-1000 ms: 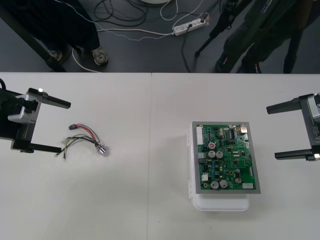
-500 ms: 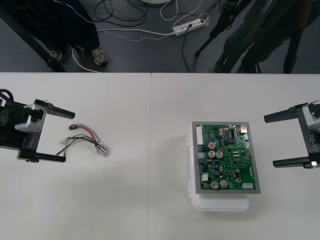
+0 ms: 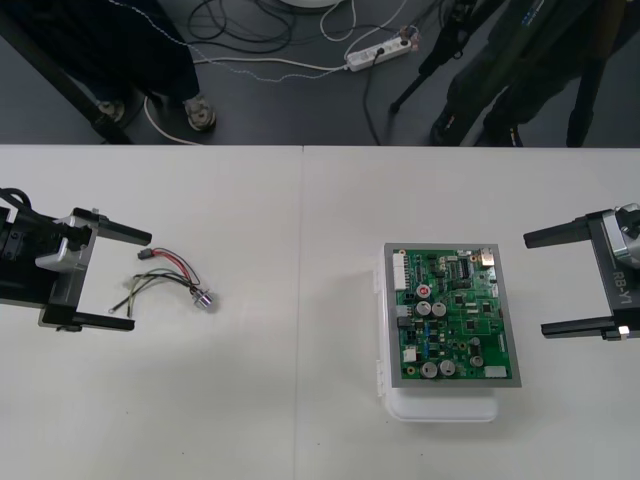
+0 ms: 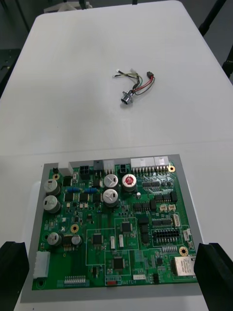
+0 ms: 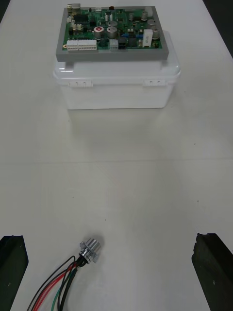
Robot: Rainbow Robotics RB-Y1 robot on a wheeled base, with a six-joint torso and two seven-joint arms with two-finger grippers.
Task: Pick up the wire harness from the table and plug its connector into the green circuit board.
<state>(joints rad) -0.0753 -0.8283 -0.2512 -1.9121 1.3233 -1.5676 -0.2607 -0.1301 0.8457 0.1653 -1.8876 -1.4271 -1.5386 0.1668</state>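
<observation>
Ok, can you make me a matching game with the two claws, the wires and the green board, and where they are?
1 left claw
2 right claw
3 harness
4 board

A on the white base
B open, right of the board
C open, at the harness
D loose on the table

Pairs: 1-C, 2-B, 3-D, 4-A

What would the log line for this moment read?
left gripper: open, by wire harness | right gripper: open, by green circuit board | plug: on table
</observation>
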